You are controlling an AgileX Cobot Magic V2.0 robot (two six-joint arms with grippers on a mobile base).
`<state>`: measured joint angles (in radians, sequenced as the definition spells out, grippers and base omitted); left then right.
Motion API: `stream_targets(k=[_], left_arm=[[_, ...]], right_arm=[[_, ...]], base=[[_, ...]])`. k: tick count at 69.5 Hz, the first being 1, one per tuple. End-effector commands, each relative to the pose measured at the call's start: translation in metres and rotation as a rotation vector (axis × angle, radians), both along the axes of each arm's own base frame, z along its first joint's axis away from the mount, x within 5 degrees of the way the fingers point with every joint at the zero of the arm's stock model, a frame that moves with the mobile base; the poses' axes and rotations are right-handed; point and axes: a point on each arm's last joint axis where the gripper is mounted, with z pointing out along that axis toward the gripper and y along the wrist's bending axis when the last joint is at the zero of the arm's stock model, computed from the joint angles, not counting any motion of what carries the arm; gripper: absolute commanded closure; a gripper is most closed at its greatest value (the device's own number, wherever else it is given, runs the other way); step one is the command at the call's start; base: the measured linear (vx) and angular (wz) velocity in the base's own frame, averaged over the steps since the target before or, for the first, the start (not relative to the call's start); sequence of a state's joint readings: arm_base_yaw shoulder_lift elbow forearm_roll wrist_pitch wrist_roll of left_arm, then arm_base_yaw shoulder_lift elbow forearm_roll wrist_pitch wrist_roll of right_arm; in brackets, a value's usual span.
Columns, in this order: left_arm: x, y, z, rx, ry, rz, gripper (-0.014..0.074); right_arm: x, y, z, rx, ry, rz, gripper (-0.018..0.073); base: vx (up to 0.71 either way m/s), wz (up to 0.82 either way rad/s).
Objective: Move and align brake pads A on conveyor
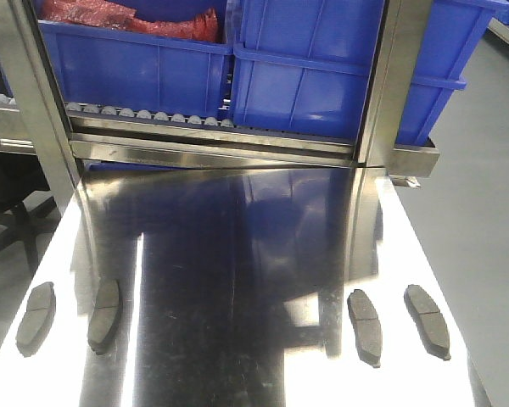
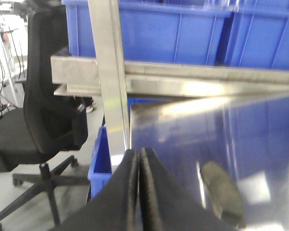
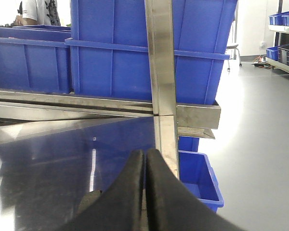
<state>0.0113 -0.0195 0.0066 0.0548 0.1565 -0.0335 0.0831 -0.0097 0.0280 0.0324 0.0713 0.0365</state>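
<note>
four brake pads (image 1: 104, 315) lie in two pairs on the steel table (image 1: 237, 254), a roller conveyor in view behind it, as the left gripper (image 2: 139, 151) and right gripper (image 3: 145, 153) hover closed and empty; the first pick seems not yet begun and calls for opening over a pad.

We record a polished steel table (image 1: 237, 280) with a mirror-bright top. Lying flat directly on it, near the front edge, are two pairs, well apart. The leftmost brake pad (image 1: 36, 318) and second brake pad (image 1: 104, 315) sit by the left edge, the third brake pad (image 1: 364, 327) and rightmost brake pad (image 1: 427, 320) by the right. None touches another. Each runs roughly front to back.
</note>
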Motion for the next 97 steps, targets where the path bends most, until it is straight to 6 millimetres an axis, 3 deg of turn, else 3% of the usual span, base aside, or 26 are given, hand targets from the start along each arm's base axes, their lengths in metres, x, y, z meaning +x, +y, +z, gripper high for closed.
stream_targets(k=[1,9,17,29,36,45,60,66,86,97], left_arm=[[-0.006,0.0,0.048,-0.038,-0.196,-0.005,0.0603],[-0.004,0.0,0.087,-0.041,-0.11,0.004,0.0603],[0.012,0.001,0.114,-0.043,0.046,0.015,0.0603],[0.039,0.002,0.127,-0.045,0.183,0.021,0.0601],[0.042,0.002,0.126,-0.045,0.189,0.021,0.0572],[0.041,0.002,0.125,-0.045,0.199,0.022,0.0412],[0.041,0.002,0.123,-0.045,0.212,0.023,-0.0041],[0.041,0.002,0.123,-0.045,0.213,0.023,-0.0139],[0.045,0.002,0.125,-0.066,0.225,0.022,-0.0073],[0.074,0.0,0.129,-0.068,0.374,0.009,-0.006]], right_arm=[[-0.001,-0.001,0.005,-0.003,-0.076,-0.009,0.0563],[-0.001,-0.001,0.005,-0.003,-0.076,-0.009,0.0563],[-0.001,-0.001,0.005,-0.003,-0.076,-0.009,0.0563],[-0.001,-0.001,0.005,-0.003,-0.076,-0.009,0.0563],[-0.001,-0.001,0.005,-0.003,-0.076,-0.009,0.0563],[-0.001,-0.001,0.005,-0.003,-0.076,-0.009,0.0563],[-0.001,-0.001,0.005,-0.003,-0.076,-0.009,0.0563],[-0.001,-0.001,0.005,-0.003,-0.076,-0.009,0.0563],[-0.001,-0.001,0.005,-0.003,-0.076,-0.009,0.0563],[-0.001,-0.001,0.005,-0.003,-0.076,-0.009,0.0563]], base=[[0.0,0.0],[0.0,0.0],[0.0,0.0],[0.0,0.0],[0.0,0.0],[0.0,0.0],[0.0,0.0],[0.0,0.0],[0.0,0.0],[0.0,0.0]])
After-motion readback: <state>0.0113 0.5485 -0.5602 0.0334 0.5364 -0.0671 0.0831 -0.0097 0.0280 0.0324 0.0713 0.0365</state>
